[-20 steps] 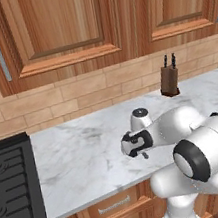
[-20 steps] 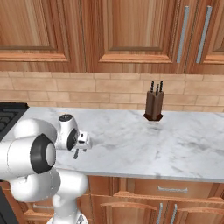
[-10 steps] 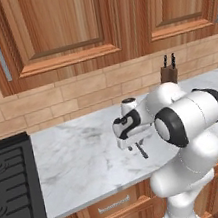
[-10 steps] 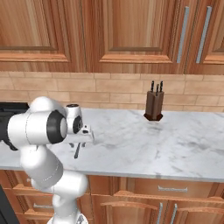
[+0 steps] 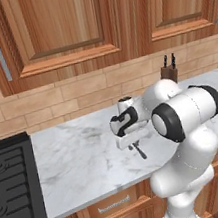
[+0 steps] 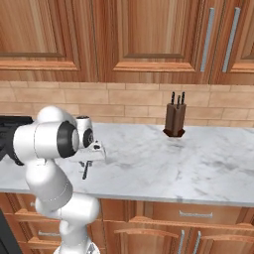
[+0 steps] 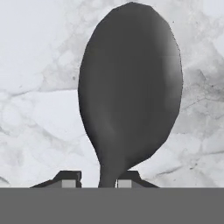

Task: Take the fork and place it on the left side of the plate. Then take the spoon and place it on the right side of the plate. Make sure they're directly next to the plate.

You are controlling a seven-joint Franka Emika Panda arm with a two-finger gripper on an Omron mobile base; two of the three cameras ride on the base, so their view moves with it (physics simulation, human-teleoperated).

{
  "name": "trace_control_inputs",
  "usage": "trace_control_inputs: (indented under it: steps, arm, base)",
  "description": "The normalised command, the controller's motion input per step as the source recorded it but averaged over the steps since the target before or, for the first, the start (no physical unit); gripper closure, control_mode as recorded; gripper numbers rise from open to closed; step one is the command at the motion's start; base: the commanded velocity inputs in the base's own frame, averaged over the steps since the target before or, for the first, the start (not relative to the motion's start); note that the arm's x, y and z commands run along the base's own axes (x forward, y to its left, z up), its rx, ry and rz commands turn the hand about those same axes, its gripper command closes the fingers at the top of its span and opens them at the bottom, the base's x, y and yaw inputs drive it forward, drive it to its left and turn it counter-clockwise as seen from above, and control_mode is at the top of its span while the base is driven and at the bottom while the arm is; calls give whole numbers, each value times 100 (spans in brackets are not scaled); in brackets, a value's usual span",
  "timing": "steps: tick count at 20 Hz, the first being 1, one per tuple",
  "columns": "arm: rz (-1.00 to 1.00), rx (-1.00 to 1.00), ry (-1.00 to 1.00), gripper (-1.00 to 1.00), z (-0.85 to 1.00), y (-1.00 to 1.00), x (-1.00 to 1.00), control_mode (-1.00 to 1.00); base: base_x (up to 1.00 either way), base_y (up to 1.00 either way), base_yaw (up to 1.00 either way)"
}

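The spoon (image 7: 131, 87) is dark grey with an oval bowl, and it lies on the marble counter (image 5: 80, 162). My gripper (image 7: 98, 180) hangs low over it, with the two fingertips (image 7: 70, 180) on either side of the thin neck below the bowl. The jaws stand narrow around the neck; one tip meets it and a sliver of gap shows at the other. From the base the spoon (image 5: 139, 152) (image 6: 85, 170) pokes out under the gripper (image 5: 132, 145) (image 6: 88, 161) near the counter's front edge. The fork and the plate are out of view.
A dark knife block (image 5: 169, 72) (image 6: 174, 119) stands at the back against the brick wall. A black stove (image 5: 13, 189) adjoins the counter on the left. Wooden cabinets hang above, and drawers (image 6: 193, 214) run below the front edge.
The jaws have narrowed from wide open to close around the spoon's neck. The arm's elbow has swung up and back while the hand stayed low over the spoon.
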Motion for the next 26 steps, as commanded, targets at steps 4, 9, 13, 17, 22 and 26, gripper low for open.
trace_control_inputs:
  steps: [4, 9, 13, 17, 22, 26]
  arm:
    - [4, 11, -22, 100, -46, -32, -73, -100]
    - [3, 16, -20, 100, -30, -37, -74, -100]
    - [0, 15, -10, 100, 2, -25, -62, -100]
    - [0, 11, -4, 100, 53, -17, -69, -100]
    - [0, 7, 0, 100, 94, -2, -66, -100]
    - [-1, 7, 0, 100, 95, -1, -76, -100]
  base:
    - [0, 0, 0]
    - [0, 0, 0]
    - [0, 0, 0]
    - [0, 0, 0]
    - [0, 0, 0]
    - [0, 0, 0]
